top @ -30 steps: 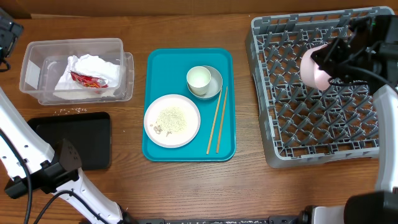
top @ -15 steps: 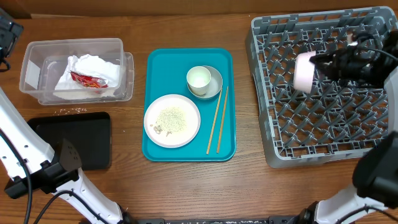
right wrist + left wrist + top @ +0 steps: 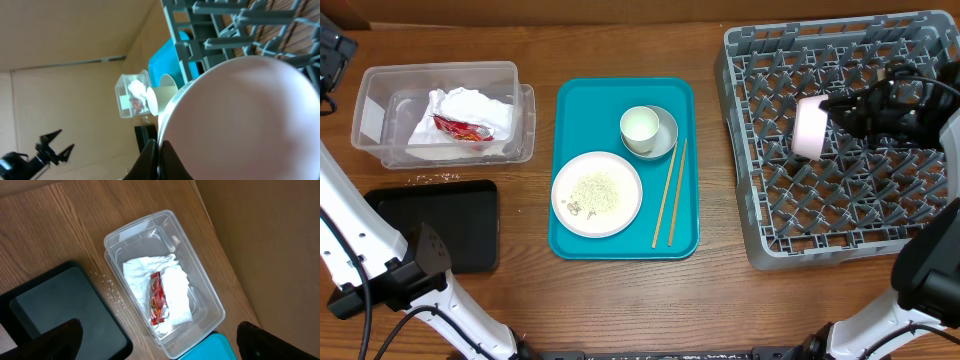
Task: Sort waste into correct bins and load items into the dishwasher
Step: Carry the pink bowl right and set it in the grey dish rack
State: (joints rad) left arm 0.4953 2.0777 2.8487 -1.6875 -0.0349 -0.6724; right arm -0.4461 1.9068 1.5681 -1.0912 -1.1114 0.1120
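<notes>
Overhead shows your right gripper (image 3: pixel 826 112) clamped on the rim of the pink-white bowl (image 3: pixel 808 130), which stands on edge over the dish rack (image 3: pixel 745 215) pegs; it looks rigid, glossy, probably slippery and chip-prone, so grip at the rim and lower gently.

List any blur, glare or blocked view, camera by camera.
Overhead: sharp, evenly lit, soft shadows. Left wrist: clear tub sharp, faint sheen on its walls. Right wrist: the pink bowl fills the lower right of the frame, soft-focused, hiding much of the dish rack.
</notes>
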